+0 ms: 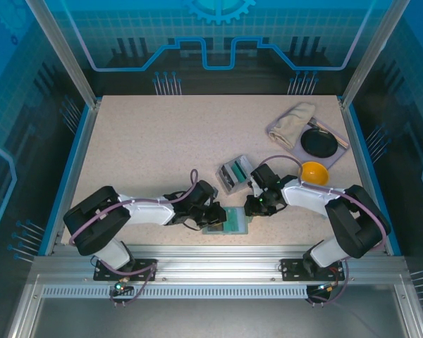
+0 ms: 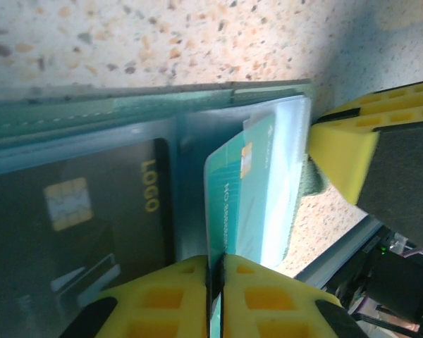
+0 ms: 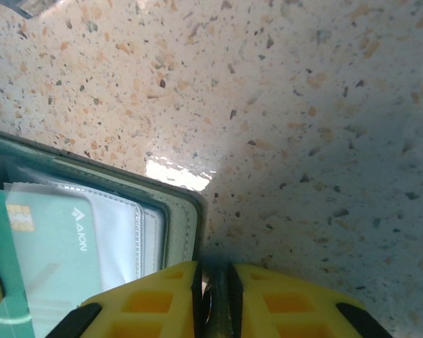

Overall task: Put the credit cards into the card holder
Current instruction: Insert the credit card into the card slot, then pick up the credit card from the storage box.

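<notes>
Bright even light; white glare patch on table (image 3: 178,174); blurry close foregrounds

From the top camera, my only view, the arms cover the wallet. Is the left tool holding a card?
Observer: Yes. The left tool is shut on the edge of a teal card.
Operator: Is that card in a slot yet?
Observer: Partly. Its far end lies under a clear pocket of the card holder, and the rest sticks out toward the tool.
Operator: What is the right tool doing?
Observer: The right tool pinches the card holder's rim near a corner, on the side opposite the left tool.
</notes>
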`<state>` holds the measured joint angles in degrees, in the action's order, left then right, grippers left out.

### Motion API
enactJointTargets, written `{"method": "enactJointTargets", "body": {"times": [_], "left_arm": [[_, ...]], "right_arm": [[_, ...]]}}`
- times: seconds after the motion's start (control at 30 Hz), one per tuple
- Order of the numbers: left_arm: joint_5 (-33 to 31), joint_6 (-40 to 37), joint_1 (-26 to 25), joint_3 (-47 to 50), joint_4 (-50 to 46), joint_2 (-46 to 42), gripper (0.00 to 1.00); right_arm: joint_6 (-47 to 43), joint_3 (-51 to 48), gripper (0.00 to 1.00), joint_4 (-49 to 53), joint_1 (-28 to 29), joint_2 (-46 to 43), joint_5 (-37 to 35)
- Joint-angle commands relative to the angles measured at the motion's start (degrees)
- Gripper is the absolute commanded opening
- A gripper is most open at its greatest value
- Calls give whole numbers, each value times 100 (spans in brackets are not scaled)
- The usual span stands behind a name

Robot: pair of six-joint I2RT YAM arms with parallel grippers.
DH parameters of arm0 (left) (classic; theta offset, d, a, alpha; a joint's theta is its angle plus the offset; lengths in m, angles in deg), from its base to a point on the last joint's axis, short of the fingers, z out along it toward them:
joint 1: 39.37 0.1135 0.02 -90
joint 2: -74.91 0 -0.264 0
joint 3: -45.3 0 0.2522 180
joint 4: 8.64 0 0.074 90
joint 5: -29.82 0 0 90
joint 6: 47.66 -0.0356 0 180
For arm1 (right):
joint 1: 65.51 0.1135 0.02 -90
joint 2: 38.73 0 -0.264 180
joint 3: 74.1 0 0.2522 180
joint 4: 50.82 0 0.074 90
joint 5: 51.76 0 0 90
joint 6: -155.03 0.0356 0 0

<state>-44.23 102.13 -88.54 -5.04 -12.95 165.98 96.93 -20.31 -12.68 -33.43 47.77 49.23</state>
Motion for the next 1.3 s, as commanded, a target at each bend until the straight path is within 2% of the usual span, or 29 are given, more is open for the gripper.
{"method": "enactJointTargets", "body": {"times": [0.0,0.4,0.63,0.83,0.93,1.07,1.17,1.27], "left_arm": [[57,-203,21,-221,-234,185,10],[325,-292,12,-495,-109,619,10],[337,-317,-1,-571,-153,696,13],[-148,-253,4,-343,-565,-23,31],[-524,-266,3,-246,-998,-538,42],[-946,-354,16,-240,-1526,-1041,47],[-1145,-338,123,-278,-1760,-1234,52],[-1188,-201,468,-407,-1870,-1202,55]], "right_arm": [[-26,-57,20,-252,44,311,401],[0,-62,19,-303,44,330,421],[36,-58,20,-272,44,270,343],[-46,163,27,132,27,-156,1],[-180,372,34,520,-21,-398,-362],[-351,625,49,772,-262,-806,-539],[-585,987,48,937,-468,-917,-700],[-971,1606,43,1116,-509,-693,-1003]]}}
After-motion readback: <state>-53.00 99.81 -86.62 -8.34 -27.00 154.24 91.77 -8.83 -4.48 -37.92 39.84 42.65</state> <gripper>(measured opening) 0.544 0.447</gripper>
